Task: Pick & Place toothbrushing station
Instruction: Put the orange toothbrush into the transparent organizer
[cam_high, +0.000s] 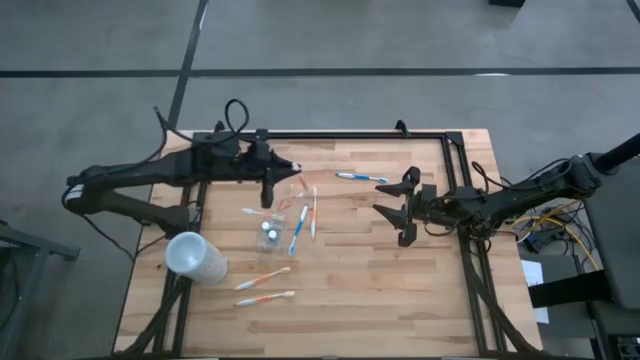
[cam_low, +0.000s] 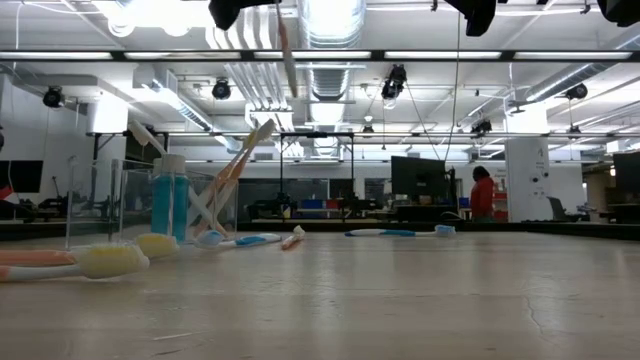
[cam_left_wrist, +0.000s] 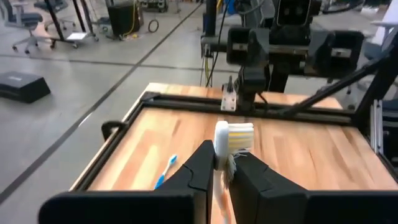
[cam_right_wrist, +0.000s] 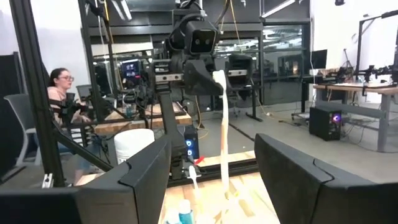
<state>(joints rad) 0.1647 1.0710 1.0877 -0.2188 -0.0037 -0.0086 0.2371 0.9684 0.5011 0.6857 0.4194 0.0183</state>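
Observation:
My left gripper (cam_high: 268, 192) hangs above the table's far left part, shut on a white-orange toothbrush (cam_right_wrist: 222, 130). The brush's bristle head (cam_left_wrist: 234, 136) sticks out past the fingertips. Just nearer stands the clear tumbler (cam_high: 270, 233) with two blue toothpaste tubes (cam_low: 169, 203) upright in it and toothbrushes (cam_low: 236, 162) leaning out over its rim. More toothbrushes lie flat on the wood: a blue one (cam_high: 361, 177) at the far side, two (cam_high: 304, 220) beside the tumbler and two (cam_high: 264, 288) near the front. My right gripper (cam_high: 393, 211) waits open at the right, holding nothing. My left gripper pinches the toothbrush between its two fingers at the neck (cam_left_wrist: 222, 163), just below the bristle head. The fingers reach in about level from the table's left and lie across the brush. The handle (cam_low: 288, 55) hangs down below the fingers, clear of the table.
A frosted whitish cup (cam_high: 195, 257) stands at the near left. A black frame (cam_high: 340, 135) runs along the table's far edge and down both sides. The near right of the wood is bare. A person (cam_right_wrist: 62, 93) sits in the room beyond the table.

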